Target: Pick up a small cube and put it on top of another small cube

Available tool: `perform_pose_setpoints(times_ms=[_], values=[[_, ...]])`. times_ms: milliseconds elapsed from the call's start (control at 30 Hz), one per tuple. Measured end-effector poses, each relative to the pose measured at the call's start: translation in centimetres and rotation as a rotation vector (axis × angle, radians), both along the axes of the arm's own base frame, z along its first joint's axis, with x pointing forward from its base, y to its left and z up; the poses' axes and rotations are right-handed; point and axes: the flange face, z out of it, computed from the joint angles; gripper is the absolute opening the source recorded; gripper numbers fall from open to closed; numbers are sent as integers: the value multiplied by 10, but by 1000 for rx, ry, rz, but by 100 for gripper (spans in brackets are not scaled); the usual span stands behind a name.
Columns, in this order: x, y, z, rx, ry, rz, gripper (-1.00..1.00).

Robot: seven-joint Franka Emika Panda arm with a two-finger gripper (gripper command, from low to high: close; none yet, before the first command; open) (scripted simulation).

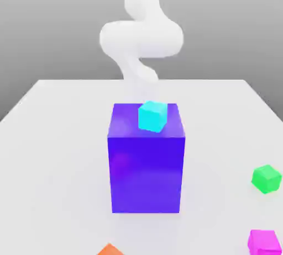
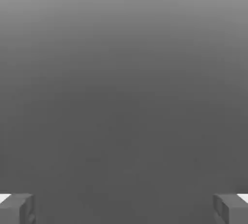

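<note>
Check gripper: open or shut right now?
Open. In the hand view the gripper has its two fingers at opposite edges of the picture, with nothing between them.

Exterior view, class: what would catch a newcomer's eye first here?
The big purple-blue block stands mid-table with a cyan cube on top, the white arm looming behind. On the exterior view's right lie the green cube and, nearer the camera, the magenta cube.

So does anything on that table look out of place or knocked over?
Nothing spilled or damaged. One oddity: the cyan cube sits atop the big purple-blue block, turned askew to its edges, while the other small cubes lie on the table.
</note>
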Motion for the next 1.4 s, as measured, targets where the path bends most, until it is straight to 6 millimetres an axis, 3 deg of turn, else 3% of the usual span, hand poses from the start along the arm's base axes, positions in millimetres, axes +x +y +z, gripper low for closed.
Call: perform_pose_setpoints(times_ms=[267, 533, 667, 900, 1033, 1167, 1200, 1400], values=[[88, 56, -106, -96, 175, 356, 0], [134, 129, -232, -219, 322, 695, 0], [139, 173, -299, -297, 386, 877, 0], [131, 218, -417, -450, 495, 1150, 0], [117, 238, -482, -550, 550, 1306, 0], [114, 242, -543, -570, 560, 1338, 0], [113, 242, -552, -570, 560, 1339, -100], [113, 242, -557, -570, 563, 1340, -100]])
